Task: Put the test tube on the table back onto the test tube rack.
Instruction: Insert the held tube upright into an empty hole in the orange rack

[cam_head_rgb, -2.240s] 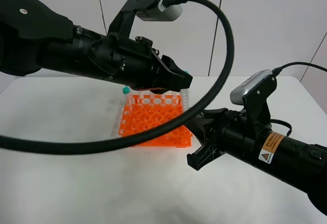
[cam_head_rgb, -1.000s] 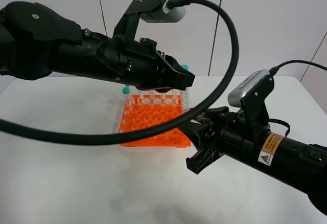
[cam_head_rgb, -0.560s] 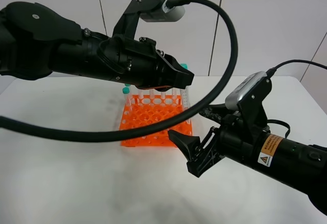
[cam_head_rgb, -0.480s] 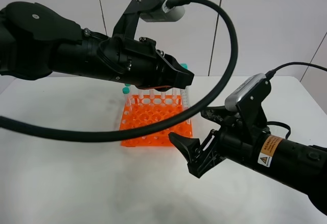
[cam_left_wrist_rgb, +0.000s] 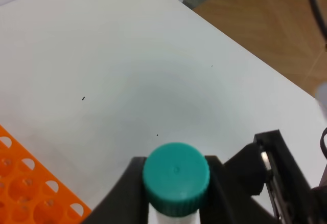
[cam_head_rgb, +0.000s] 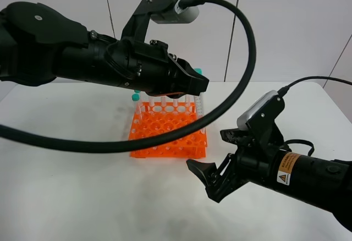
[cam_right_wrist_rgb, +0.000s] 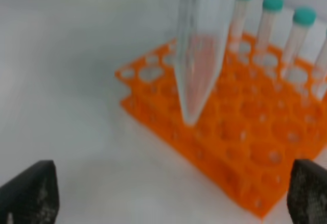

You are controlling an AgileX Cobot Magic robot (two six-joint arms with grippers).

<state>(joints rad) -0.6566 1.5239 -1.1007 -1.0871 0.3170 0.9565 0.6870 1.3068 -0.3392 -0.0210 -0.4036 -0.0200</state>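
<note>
The test tube point(cam_head_rgb: 199, 106) hangs upright, its teal cap point(cam_left_wrist_rgb: 176, 169) pinched in my shut left gripper point(cam_head_rgb: 196, 88). Its tapered tip point(cam_right_wrist_rgb: 193, 106) hovers well above the right side of the orange test tube rack point(cam_head_rgb: 165, 136), which stands on the white table point(cam_head_rgb: 82, 197). My right gripper point(cam_head_rgb: 208, 152) sits low in front of the rack's near right corner, open and holding nothing. The right wrist view shows its two fingertips point(cam_right_wrist_rgb: 30, 193) spread wide, with the rack point(cam_right_wrist_rgb: 240, 152) beyond them.
Other teal-capped tubes point(cam_right_wrist_rgb: 272, 9) stand in the rack's far row; one point(cam_head_rgb: 136, 96) shows at its far left corner. A thick black cable point(cam_head_rgb: 242, 48) loops from the left wrist camera across the front of the rack. White table point(cam_left_wrist_rgb: 127, 81) surrounds the rack.
My right gripper has opened wide and moved a little lower. The left gripper and its tube have held still.
</note>
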